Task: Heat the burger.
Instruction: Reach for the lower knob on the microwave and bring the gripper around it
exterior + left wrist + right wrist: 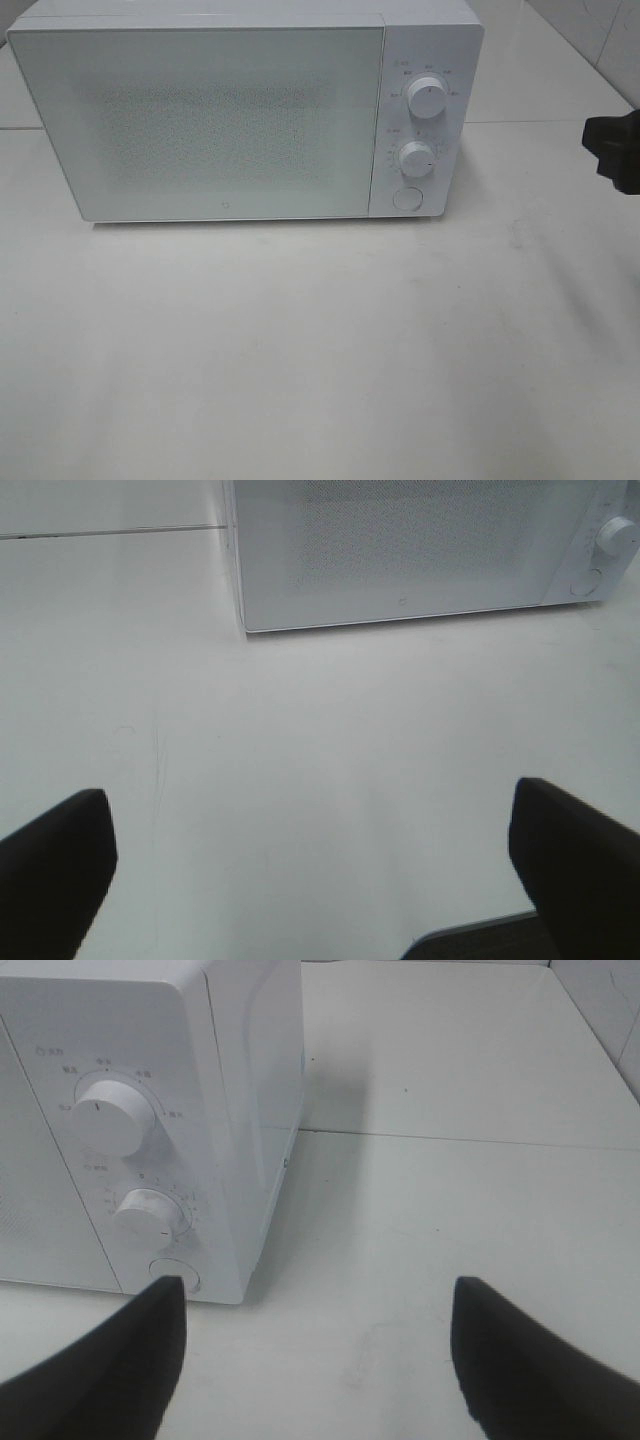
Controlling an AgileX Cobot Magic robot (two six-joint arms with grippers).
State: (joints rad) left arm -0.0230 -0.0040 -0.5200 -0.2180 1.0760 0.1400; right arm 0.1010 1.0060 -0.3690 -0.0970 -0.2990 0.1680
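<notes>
Two claws (312,830) (318,1320), jaws wide, empty.

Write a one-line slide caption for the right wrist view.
Open right gripper hovers above the white table near the microwave, facing its upper dial, lower dial and round button.

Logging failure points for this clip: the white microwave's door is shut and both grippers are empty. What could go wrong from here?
1. The round white button sits just below the lower white dial; the open right gripper could bump that dial instead.
2. No burger shows in any view, and the frosted door of the white microwave hides the inside, so heating could start empty.
</notes>
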